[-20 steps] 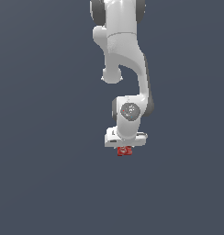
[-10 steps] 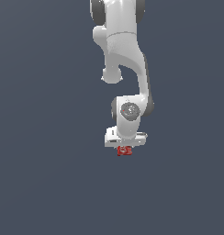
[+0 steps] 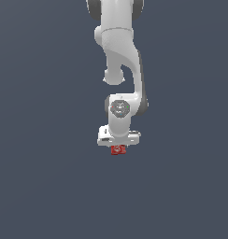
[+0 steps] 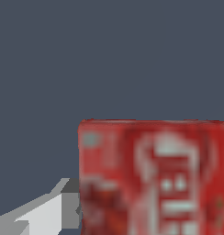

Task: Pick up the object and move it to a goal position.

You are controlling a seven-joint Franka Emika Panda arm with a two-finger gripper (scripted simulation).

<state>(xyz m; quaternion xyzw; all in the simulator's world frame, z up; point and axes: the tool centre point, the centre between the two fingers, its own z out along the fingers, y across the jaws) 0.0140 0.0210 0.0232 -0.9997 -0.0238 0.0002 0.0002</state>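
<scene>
1. the white arm (image 3: pixel 119 56) reaches down from the top of the exterior view, over a plain dark grey ground.
2. the hand (image 3: pixel 118 148) points downward below the arm's wrist, pinching the red box.
3. the red box (image 3: pixel 118 150) sits directly beneath the hand, between its fingers (image 4: pixel 49 211); its white lettering is blurred.
</scene>
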